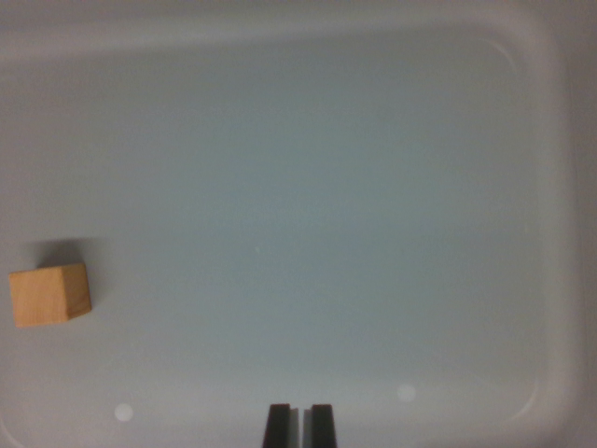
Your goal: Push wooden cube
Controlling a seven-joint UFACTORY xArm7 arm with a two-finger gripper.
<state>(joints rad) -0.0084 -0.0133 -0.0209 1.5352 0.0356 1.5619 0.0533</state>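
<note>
Wrist view is looking straight down into a pale grey tray [546, 140] with a raised, rounded rim running along the top and the wrist view's right. The tool [299, 425] is poking in at the bottom edge, a little right of centre, with its two dark fingertips [278, 426] standing nearly together, only a thin sliver of light showing between them, and gripping nothing. So it is sitting clenched, or all but clenched, which suits a push.

The wooden cube [50, 294] is resting on the tray floor at the wrist view's far left, just above the level of the fingertips, well apart from them and casting a soft shadow behind itself. It is sitting slightly turned, with one lit face and one darker side face showing.

The coming move is turning on that offset: the cube is lying to the left of the tool and slightly up, so the tool is probably needing to travel sideways across the bare tray floor before meeting the cube's darker right-hand face. No contact is being made yet.
</note>
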